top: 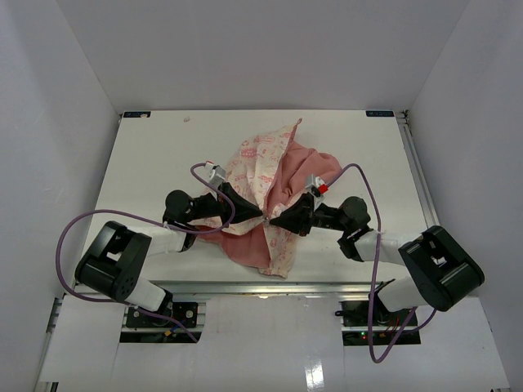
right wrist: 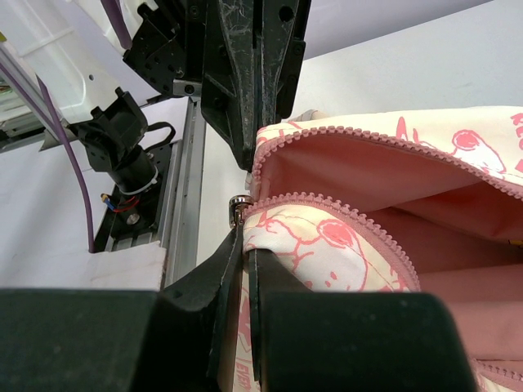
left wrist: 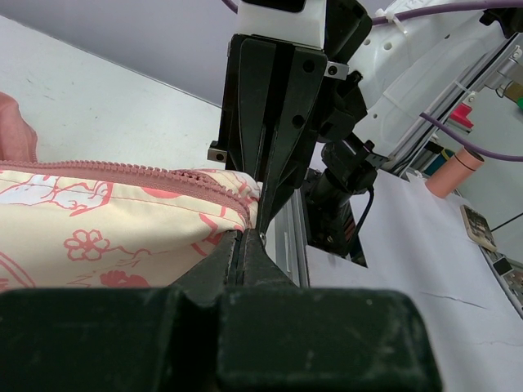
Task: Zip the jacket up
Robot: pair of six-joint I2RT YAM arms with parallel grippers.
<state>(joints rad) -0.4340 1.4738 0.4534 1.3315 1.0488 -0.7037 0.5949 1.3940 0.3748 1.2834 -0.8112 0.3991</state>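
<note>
The jacket [top: 270, 192] lay open mid-frame, salmon lining showing. Its zipper [left wrist: 122, 170] was unjoined with the tooth rows apart, so nearly all the zipping seemed left. Both arms reached inward, tips meeting at the hem — left gripper [top: 255, 216] and right gripper [top: 278, 220] each clenched on the jacket's edge.

White table [top: 155, 155], jacket [top: 260, 163] crumpled mid-table
</note>
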